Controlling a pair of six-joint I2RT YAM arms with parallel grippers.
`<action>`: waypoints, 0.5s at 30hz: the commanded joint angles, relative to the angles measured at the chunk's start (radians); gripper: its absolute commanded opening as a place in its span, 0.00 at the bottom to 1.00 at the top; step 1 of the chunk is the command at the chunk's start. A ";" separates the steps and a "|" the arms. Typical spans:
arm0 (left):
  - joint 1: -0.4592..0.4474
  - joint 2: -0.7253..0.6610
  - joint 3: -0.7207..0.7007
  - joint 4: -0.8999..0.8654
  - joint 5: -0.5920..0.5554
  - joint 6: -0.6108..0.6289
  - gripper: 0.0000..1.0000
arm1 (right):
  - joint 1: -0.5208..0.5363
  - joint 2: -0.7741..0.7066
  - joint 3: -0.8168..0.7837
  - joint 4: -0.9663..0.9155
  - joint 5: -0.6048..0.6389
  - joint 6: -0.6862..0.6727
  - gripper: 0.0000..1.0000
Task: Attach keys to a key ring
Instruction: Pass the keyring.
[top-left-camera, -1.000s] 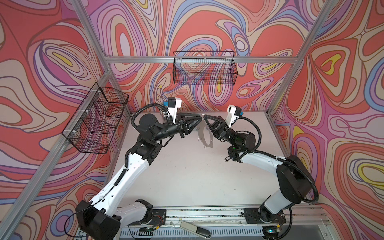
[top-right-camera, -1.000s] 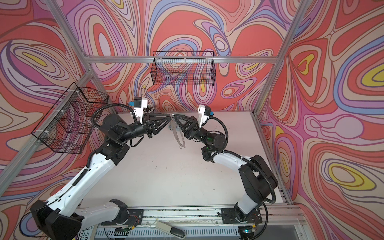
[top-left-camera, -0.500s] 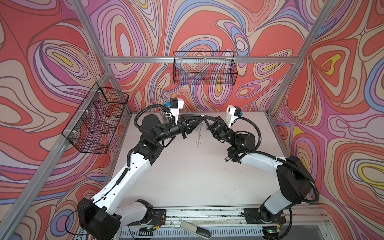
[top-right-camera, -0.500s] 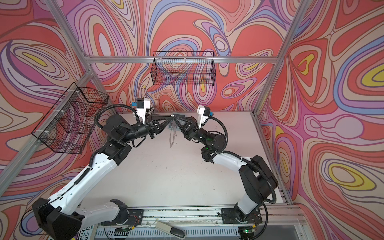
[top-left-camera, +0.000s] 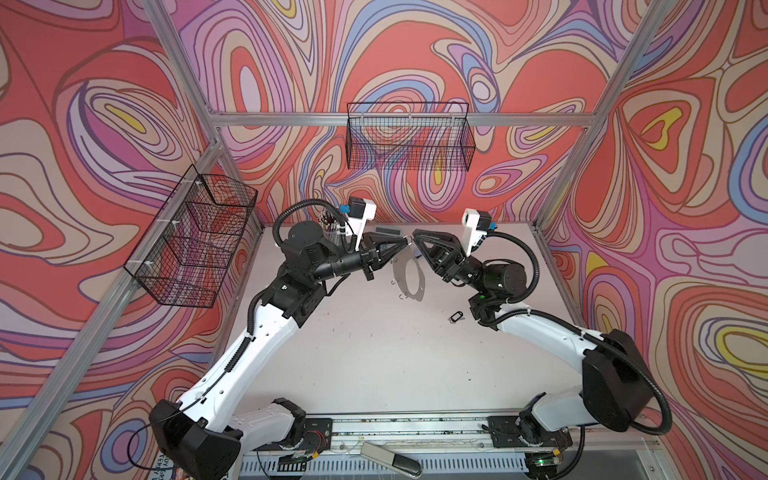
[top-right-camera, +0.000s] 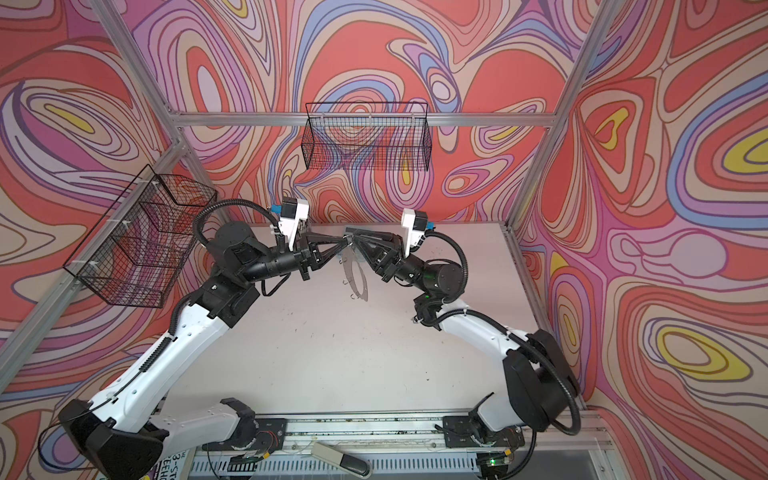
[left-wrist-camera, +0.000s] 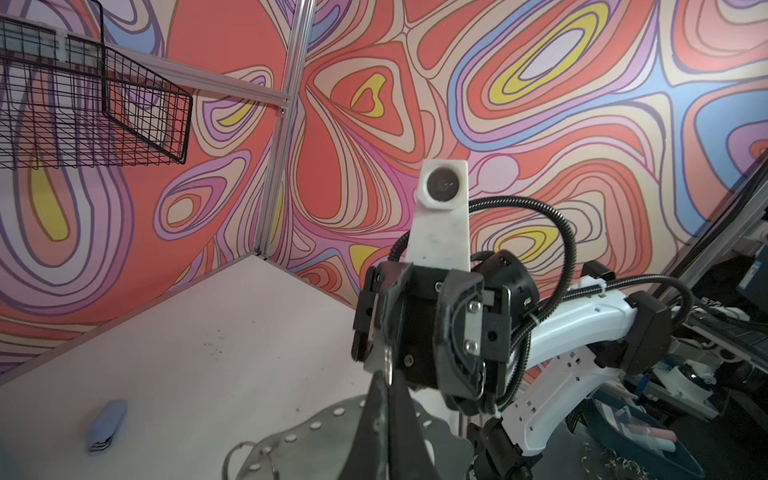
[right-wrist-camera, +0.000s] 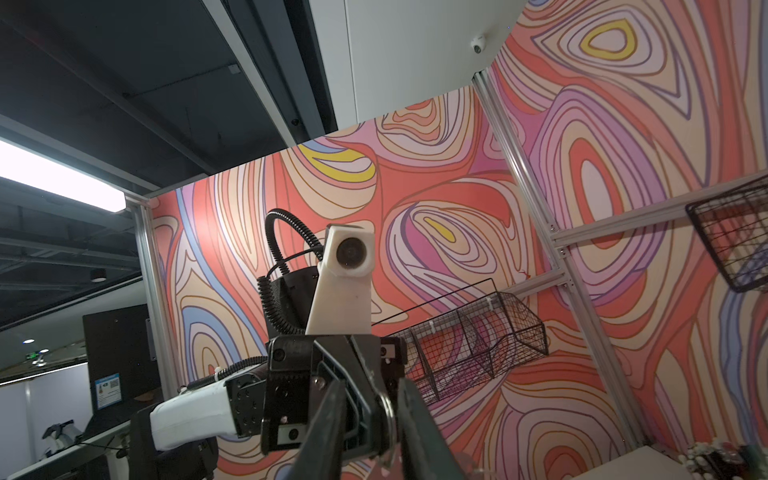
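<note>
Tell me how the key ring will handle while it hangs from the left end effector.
The key ring is probably stiff: its flat band holds its oval shape while hanging from the left end effector. Pinched near one edge only, it will likely swing or twist. Its small wire loops dangle loosely and may snag.

The left arm (top-left-camera: 257, 345) and right arm (top-left-camera: 552, 336) are built alike: glossy white shells on the long links, matte black housings at every joint. A black corrugated cable (top-left-camera: 286, 212) arches over each wrist, and a thin black wire (top-left-camera: 216, 378) runs along the left arm's white shell. Each wrist bears a white camera mount (top-left-camera: 360, 212) with a round dark lens and a blue connector (top-left-camera: 343, 208). The left hand (top-left-camera: 402, 243) and right hand (top-left-camera: 417, 243) are black with triangular, open-framed fingers. Silver screws (left-wrist-camera: 471, 306) dot the right one's finger bases, and a green light (top-left-camera: 482, 296) glows on a black joint of the right arm.
</note>
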 joint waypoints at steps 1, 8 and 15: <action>0.003 -0.007 0.109 -0.277 0.030 0.181 0.00 | -0.038 -0.078 0.056 -0.387 -0.117 -0.192 0.24; 0.009 0.053 0.291 -0.662 0.046 0.379 0.00 | -0.044 -0.127 0.231 -1.018 -0.213 -0.603 0.25; 0.008 0.095 0.350 -0.811 0.026 0.457 0.00 | -0.044 -0.093 0.313 -1.158 -0.293 -0.699 0.23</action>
